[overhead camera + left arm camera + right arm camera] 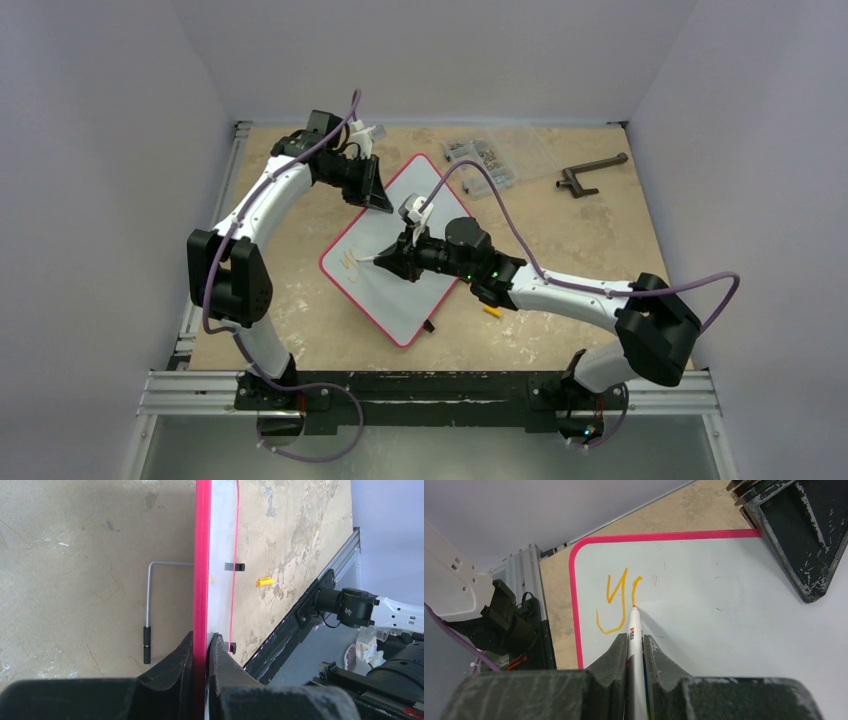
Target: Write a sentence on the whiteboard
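The flat white whiteboard with its thin red rim (405, 300) stands propped up mid-table, turned cornerwise. I judge it light, stiff and slick-faced, likely to skate under pen pressure, so the rim is the place to take it. The left gripper (202, 639) is clamped shut on that rim at about 11 o'clock. The right gripper (634, 641) is closed on a slim white marker pen (634, 625), tip touching the board. The orange-yellow handwritten sentence (619, 600), near the 9 o'clock corner, shows only a "y" and a half-formed "o".
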Robot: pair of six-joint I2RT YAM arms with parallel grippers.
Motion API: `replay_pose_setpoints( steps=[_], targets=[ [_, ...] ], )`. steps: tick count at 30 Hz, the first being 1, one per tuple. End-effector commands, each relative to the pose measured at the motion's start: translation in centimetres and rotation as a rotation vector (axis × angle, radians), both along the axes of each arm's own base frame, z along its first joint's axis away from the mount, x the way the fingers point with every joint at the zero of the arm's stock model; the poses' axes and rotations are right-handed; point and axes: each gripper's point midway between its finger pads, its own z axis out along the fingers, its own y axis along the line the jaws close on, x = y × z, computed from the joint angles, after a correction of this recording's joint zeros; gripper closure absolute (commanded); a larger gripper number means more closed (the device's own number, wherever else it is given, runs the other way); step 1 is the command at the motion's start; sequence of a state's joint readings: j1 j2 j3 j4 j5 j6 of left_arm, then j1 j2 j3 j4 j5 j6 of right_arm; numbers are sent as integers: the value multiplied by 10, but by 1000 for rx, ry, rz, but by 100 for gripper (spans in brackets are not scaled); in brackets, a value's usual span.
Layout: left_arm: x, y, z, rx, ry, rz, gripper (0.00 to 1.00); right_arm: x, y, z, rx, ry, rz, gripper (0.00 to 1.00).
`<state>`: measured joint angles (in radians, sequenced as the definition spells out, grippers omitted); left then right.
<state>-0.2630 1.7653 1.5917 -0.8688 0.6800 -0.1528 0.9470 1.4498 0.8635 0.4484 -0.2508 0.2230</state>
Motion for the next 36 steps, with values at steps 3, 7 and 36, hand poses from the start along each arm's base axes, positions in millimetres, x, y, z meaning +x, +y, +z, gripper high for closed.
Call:
replay_pose_setpoints(
  steps=[3, 7, 36],
  targets=[
    [18, 36, -32, 252, -57, 77, 100, 19, -10, -14, -75, -2, -103, 100],
    [18, 36, -31, 252, -59, 77, 100, 28, -10, -9, -77, -7, -128, 100],
    [18, 36, -31, 252, -57, 80, 100, 21, 12, 5, -45, -27, -7, 100]
  ],
)
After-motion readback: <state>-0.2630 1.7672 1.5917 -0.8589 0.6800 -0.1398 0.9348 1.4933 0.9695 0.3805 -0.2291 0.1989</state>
